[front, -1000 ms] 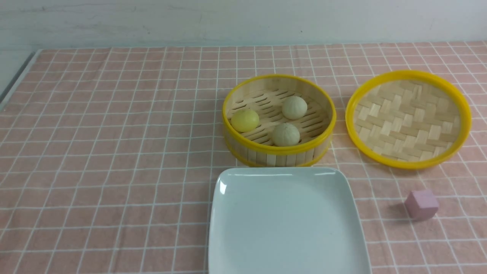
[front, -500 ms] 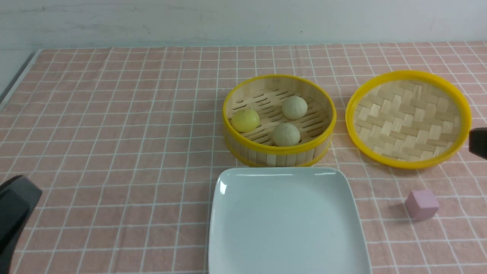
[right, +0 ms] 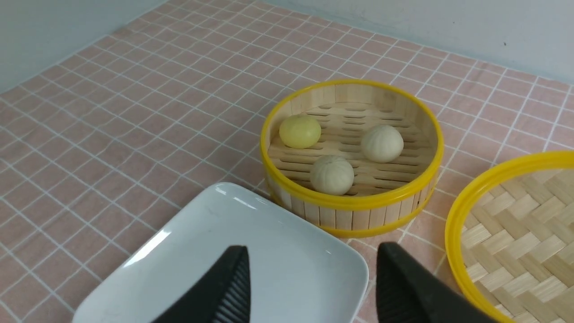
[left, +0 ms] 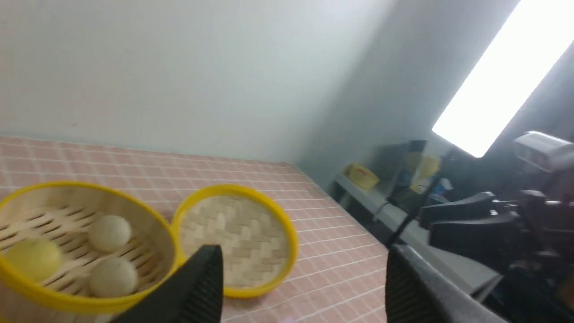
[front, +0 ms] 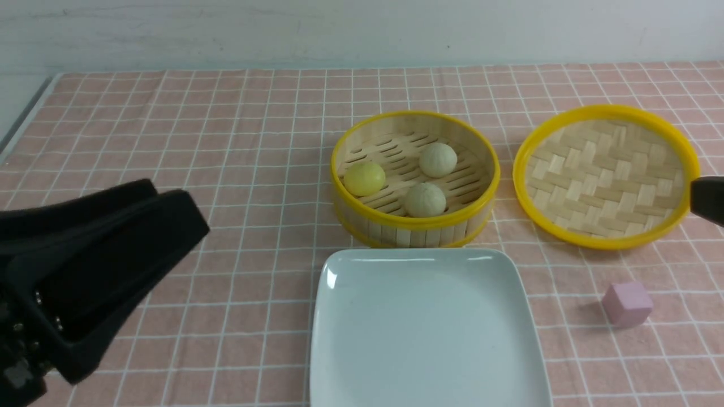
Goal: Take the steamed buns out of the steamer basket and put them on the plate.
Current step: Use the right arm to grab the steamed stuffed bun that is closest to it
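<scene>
I read this as the approach, with nothing picked yet: all three buns sit in the steamer basket (front: 416, 233) and the plate (front: 424, 339) is bare. The next move, as I judge it, calls for one arm to come over the yellow rim, drop straight down inside the wall, and close gently on a single soft bun.

My left gripper (front: 174, 206) hangs over the near left corner of the desk (front: 169, 113), jaws apart and empty, pointing toward the basket but well apart from it. Its wrist picture is smeared, so I would not swear to its height.

The basket stands a little right of the desk's middle. Inside, the yellow bun (front: 364, 178) lies nearest my left jaws, the far pale bun (front: 437, 159) sits toward the back edge, and the near pale bun (front: 425, 199) rests by the near wall. The plate lies at the near edge, just in front of the basket.

Toward the right edge lies the shallow woven tray (front: 608, 244), with the pink cube (front: 626, 304) nearer me.

My right gripper (right: 311, 264) hovers far out to the right, by the woven tray, jaws apart, empty, the near pale bun closest to it.
</scene>
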